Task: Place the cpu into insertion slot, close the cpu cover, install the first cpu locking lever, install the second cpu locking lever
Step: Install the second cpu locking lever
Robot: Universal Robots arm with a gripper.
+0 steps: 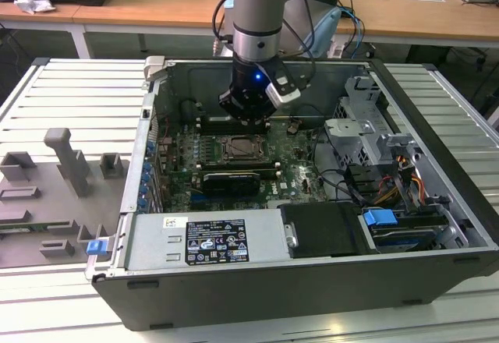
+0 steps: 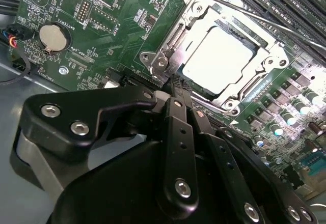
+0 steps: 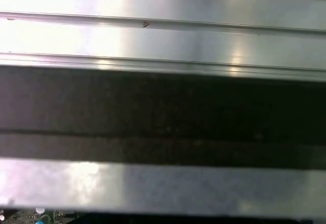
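Exterior view first: you see the arm (image 1: 259, 15) coming down from the top centre of the frame, its wrist pointing almost straight down into the open computer case (image 1: 312, 203). The gripper (image 1: 248, 113) hangs just above the motherboard (image 1: 234, 164), slightly behind the insertion slot (image 1: 242, 149), which sits near the middle of the picture. A blue light glows on the wrist. The case lies on its side on a ribbed metal worktop (image 1: 70, 86), with grey fixture blocks (image 1: 69, 160) at the left of the frame and a wooden desk (image 1: 156, 0) across the top.

Second wrist view gives you the close look. The cpu (image 2: 218, 61) lies flat in the insertion slot in the upper right of the frame, its pale metal top glaring under the light. The cpu cover (image 2: 265, 56) lies down over it, framing the chip on all sides. A thin locking lever (image 2: 265, 21) runs along the far edge of the socket, and you cannot tell whether it is latched. The black linkage of the gripper (image 2: 175, 89) fills the lower half of the picture; its jaws are pressed together, holding nothing, with the tips just beside the near corner of the socket frame. A round coin battery (image 2: 53, 36) sits on the green board at the upper left.

First wrist view shows you bright ribbed metal, a dark band across the middle, and a sliver of green board at the lower left corner.
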